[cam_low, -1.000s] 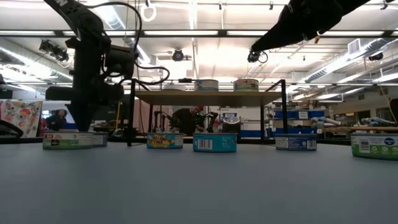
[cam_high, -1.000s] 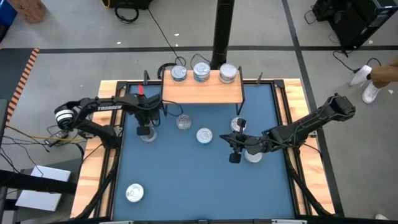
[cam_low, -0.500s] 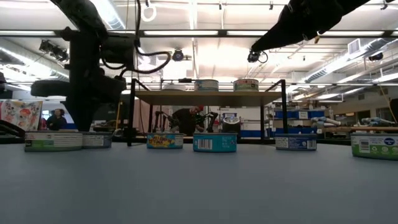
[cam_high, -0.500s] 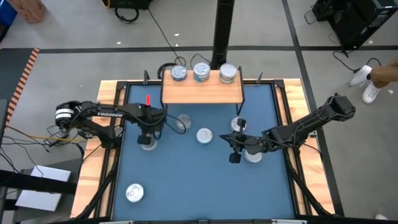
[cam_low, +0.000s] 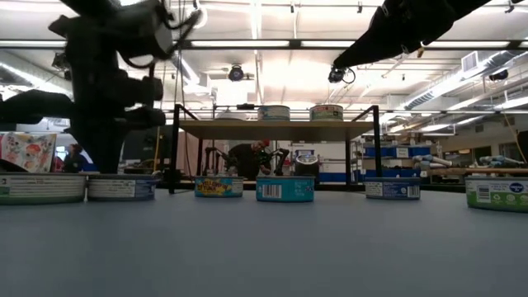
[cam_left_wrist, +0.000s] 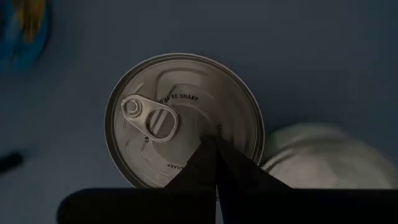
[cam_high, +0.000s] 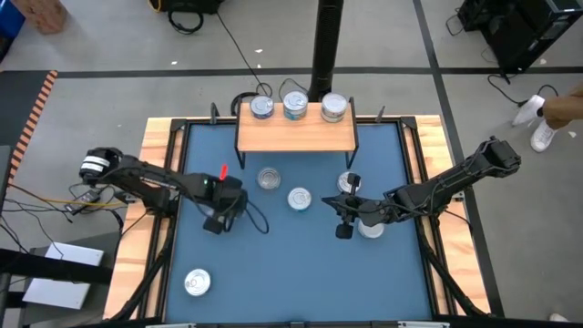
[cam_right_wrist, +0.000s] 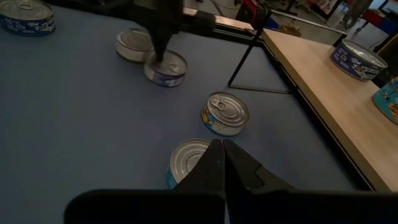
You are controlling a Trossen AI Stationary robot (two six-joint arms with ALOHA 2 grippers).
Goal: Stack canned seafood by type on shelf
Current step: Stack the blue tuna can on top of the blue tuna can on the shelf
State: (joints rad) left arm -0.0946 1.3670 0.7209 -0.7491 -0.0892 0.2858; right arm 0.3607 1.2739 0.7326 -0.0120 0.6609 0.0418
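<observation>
Five tins sit in a row along the far edge of the shelf [cam_high: 296,134]: one at the left [cam_high: 262,107], two stacked in the middle [cam_high: 294,105] and two stacked at the right [cam_high: 334,108]. The rest of the canned seafood is on the blue mat [cam_high: 291,264] of the tabletop: a tin just in front of the shelf [cam_high: 269,179], another beside it [cam_high: 300,198], one near the right arm [cam_high: 350,183], one partly under that arm's wrist [cam_high: 371,228], two close together under the left arm [cam_right_wrist: 165,67], and one alone near the front left corner [cam_high: 197,283]. The left gripper [cam_left_wrist: 216,149] has its jaws shut, tips resting on the lid of a pull-tab tin [cam_left_wrist: 183,118] without holding it. The right gripper [cam_right_wrist: 222,152] hovers with jaws shut and empty over the middle of the mat. By my judgement the job is in its early part: only two stacks are built so far and most tins remain to be lifted.
</observation>
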